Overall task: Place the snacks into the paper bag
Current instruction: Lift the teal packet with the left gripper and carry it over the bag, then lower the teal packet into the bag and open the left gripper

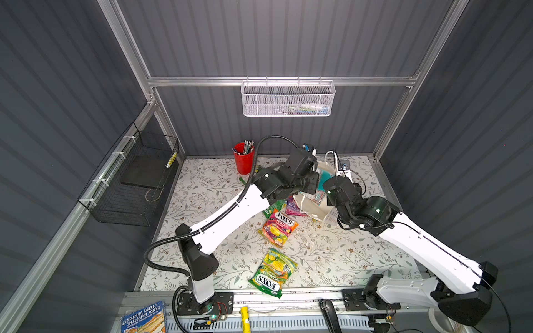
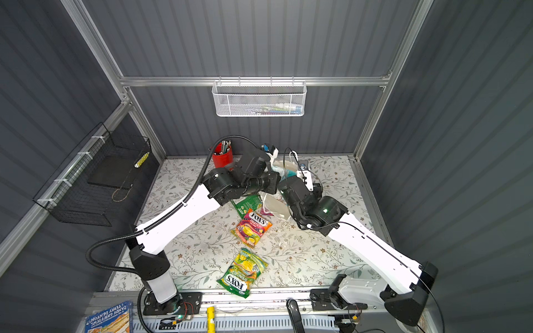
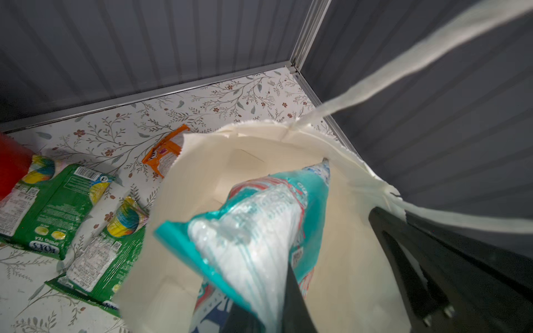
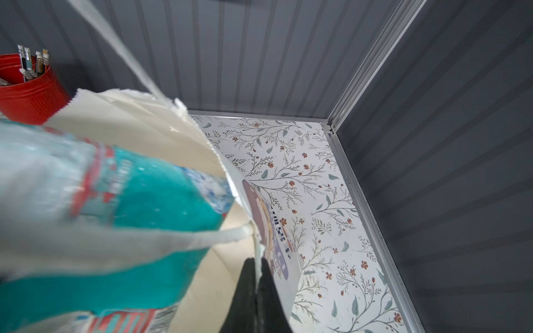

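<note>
My left gripper is shut on a teal snack packet, which hangs tilted in the open mouth of the white paper bag. My right gripper is shut on the bag's rim beside a cord handle and the cartoon girl print. In both top views the bag stands between the two wrists at the back of the table. More snacks lie on the table: a pink-yellow FOX'S packet, a green-yellow one, a green one, a purple one and an orange one.
A red cup of pens stands at the back left of the bag. A white mesh basket hangs on the back wall and a black wire basket on the left wall. A book lies below the front edge.
</note>
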